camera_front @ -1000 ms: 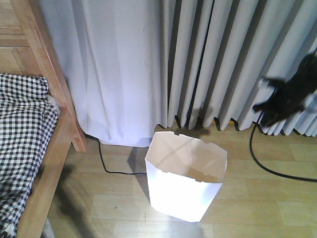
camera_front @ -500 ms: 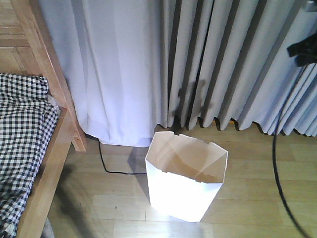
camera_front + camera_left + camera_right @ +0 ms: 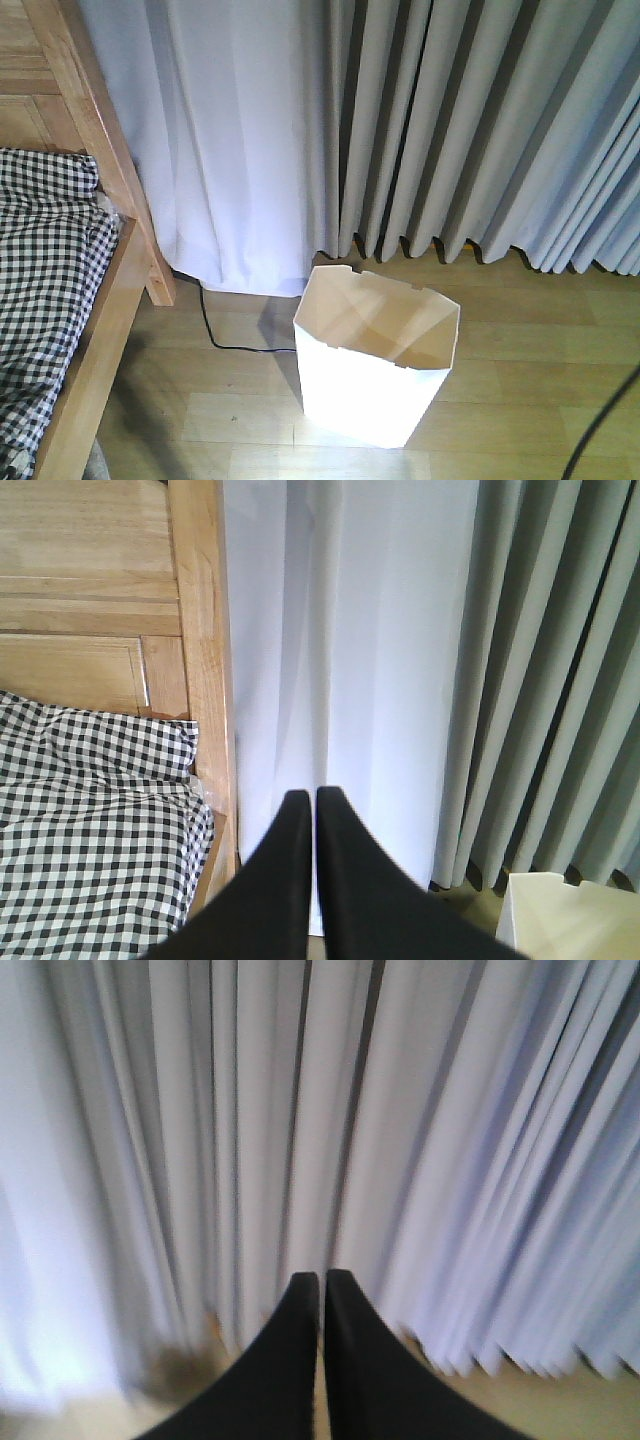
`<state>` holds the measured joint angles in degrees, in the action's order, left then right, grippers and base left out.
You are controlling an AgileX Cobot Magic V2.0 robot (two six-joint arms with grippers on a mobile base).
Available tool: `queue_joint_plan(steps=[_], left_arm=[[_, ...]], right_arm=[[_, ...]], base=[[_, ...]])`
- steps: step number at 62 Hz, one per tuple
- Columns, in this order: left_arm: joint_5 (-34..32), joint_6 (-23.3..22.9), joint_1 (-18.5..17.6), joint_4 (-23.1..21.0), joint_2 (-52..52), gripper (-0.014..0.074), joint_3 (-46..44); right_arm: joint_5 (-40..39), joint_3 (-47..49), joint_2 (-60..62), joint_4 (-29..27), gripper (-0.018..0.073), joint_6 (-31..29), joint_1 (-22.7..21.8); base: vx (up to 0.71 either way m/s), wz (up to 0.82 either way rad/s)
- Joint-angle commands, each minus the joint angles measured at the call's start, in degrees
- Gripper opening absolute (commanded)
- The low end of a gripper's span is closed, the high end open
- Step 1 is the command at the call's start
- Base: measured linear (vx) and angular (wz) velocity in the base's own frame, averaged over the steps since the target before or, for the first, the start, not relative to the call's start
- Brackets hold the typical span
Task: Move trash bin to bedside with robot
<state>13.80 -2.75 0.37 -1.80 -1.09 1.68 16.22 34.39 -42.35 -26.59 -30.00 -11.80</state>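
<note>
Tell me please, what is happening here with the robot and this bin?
Nothing is holding the trash bin at this moment. It stands upright on the wooden floor before the curtains, apart from the bed frame on the left. The left gripper and the right gripper are both shut and empty, pointing toward the curtains, not touching the bin.

Each pincer, left (image 3: 306, 802) and right (image 3: 321, 1282), has two smooth matte-black tapering fingers; a black cable (image 3: 603, 427) trails.
</note>
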Motion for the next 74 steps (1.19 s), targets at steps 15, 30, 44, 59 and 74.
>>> queue_joint_plan(steps=[15,30,44,59,74], left_arm=[[-3.97,-0.45,-0.15,-0.24,-0.56,-0.0006,1.65],[-3.97,-0.45,-0.15,-0.24,-0.56,-0.0006,1.65],[-3.97,-0.45,-0.15,-0.24,-0.56,-0.0006,1.65],[-3.97,-0.45,-0.15,-0.24,-0.56,-0.0006,1.65],[-3.97,-0.45,-0.15,-0.24,-0.56,-0.0006,1.65]], right_arm=[[-16.88,-17.35,20.06,-8.67,-0.0004,-10.66,8.9],[-19.06,-20.6,24.7,-9.78,-0.0004,-10.51,10.08],[-19.08,-20.6,24.72,-9.78,-0.0004,-10.51,10.08],[-19.08,-20.6,24.72,-9.78,-0.0004,-10.51,10.08],[-21.3,-22.71,24.77,-7.81,-0.0004,-9.1,10.08]], base=[[0.0,0.0],[0.0,0.0],[0.0,0.0],[0.0,0.0],[0.0,0.0]])
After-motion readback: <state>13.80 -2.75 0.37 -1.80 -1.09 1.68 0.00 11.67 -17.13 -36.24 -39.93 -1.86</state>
